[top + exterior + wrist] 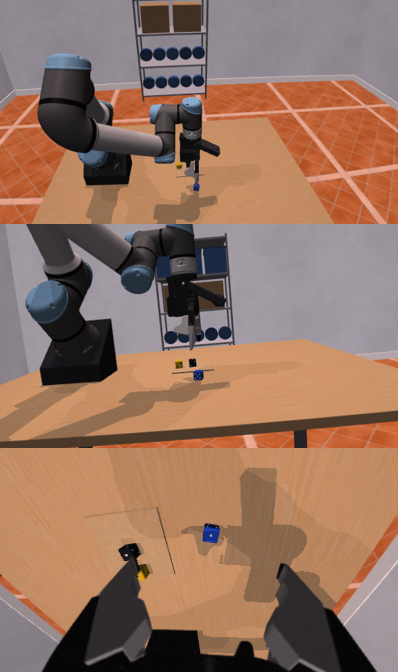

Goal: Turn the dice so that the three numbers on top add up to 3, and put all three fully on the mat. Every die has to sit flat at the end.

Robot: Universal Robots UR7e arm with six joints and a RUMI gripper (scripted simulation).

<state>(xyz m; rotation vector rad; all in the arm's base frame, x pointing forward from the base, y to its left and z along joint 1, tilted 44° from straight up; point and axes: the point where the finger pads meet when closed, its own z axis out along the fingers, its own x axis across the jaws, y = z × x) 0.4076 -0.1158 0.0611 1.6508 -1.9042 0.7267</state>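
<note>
A blue die (212,533) lies flat on the wooden table, just outside the edge of the thin tan mat (131,540); it also shows in the top view (196,187) and the exterior view (198,375). A black die (129,551) and a yellow die (144,572) sit side by side on the mat, as the exterior view also shows for the black die (192,362) and the yellow die (178,363). My gripper (207,561) (193,341) is open and empty. It hangs well above the table over the mat's edge, pointing down. The left finger partly covers the yellow die in the wrist view.
The robot's black base (79,351) stands on the table's left side. A metal shelf rack (171,47) with boxes and blue cylinders stands behind the table on the tiled floor. The table's front edge (204,424) is near in the exterior view.
</note>
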